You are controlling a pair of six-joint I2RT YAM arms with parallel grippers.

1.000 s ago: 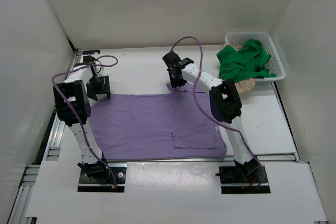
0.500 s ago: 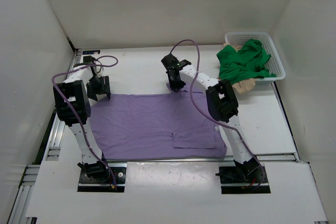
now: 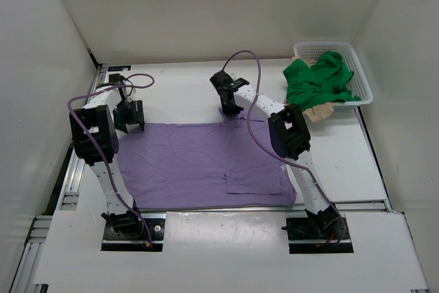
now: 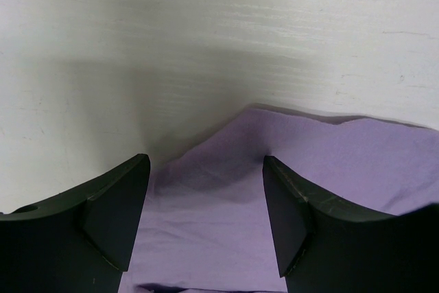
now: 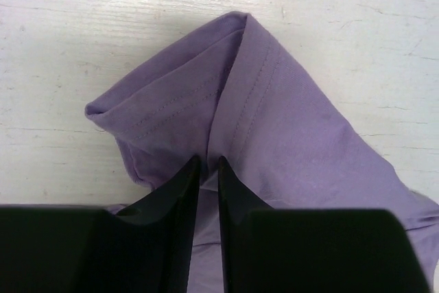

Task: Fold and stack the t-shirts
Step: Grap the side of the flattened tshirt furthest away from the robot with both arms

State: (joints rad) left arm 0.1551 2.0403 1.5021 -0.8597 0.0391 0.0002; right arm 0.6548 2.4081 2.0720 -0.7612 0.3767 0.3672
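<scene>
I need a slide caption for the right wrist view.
Right gripper pinches a fold of the lavender t-shirt on the white table.

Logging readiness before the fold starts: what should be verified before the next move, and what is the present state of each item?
1. Right end effector grips the lavender purple cloth t-shirt: ok, jaws pinch a fold at its far edge.
2. Left end effector grips it too: not ok, open over the far left corner.
3. Shirt lies flat: ok, except one flap folded onto it at the near right.
4. Bright green cloth t-shirt and beige tan cloth t-shirt out of the way: ok, at the white plastic mesh basket, apart from the purple one.
5. Pinch holds one layer only: cannot tell.
</scene>
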